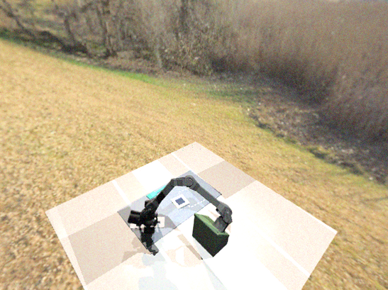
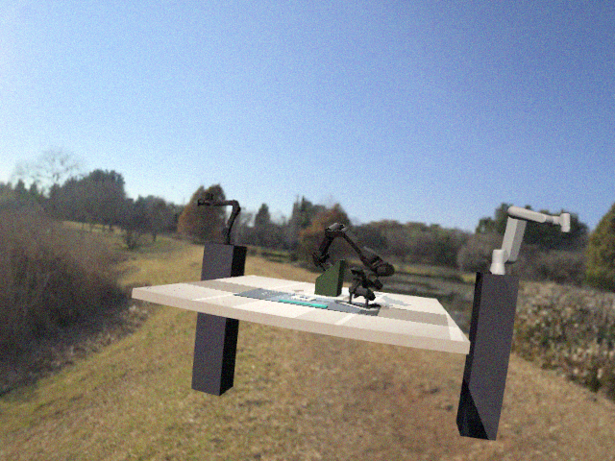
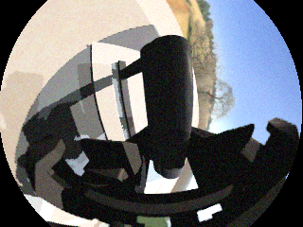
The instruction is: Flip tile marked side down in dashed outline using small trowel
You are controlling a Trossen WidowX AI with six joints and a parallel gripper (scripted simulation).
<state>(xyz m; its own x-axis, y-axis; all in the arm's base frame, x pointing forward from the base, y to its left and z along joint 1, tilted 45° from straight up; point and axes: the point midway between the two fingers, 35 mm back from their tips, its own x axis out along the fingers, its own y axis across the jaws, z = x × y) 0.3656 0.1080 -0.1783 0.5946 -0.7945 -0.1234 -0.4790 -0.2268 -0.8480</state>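
Can see the trowel (image 3: 168,95) by its thick dark handle, framed between the two sides of the gripper (image 1: 151,237) (image 2: 359,303) (image 3: 165,125) in the wrist view. Cannot make out the blade for certain. Partly closed around the handle, neither wide nor fully narrow; cannot tell whether gripping it firmly or only surrounding it.

Can find the tile (image 1: 179,200) (image 2: 302,298) near the gripper, on the stretch of mat (image 1: 168,215) (image 2: 258,293) towards the middle. Resting flat there, showing its dark square mark upwards inside a pale border. Can see the dashed outline (image 1: 193,205) just beside the tile, farther from the gripper; unturned and outside that outline.

Can see a teal strip (image 1: 154,192) (image 2: 304,303) along one long edge of the mat, near the gripper. Farther off, across the mat's other long edge, can pick out a dark green block (image 1: 210,236) (image 2: 329,281) on the table (image 1: 270,212) (image 2: 173,298), just beside the foot of the arm (image 1: 208,195) (image 2: 354,245). Well apart from the gripper, beyond the table, can see another dark arm (image 2: 232,213) and a white arm (image 2: 514,238), each on its own dark post.
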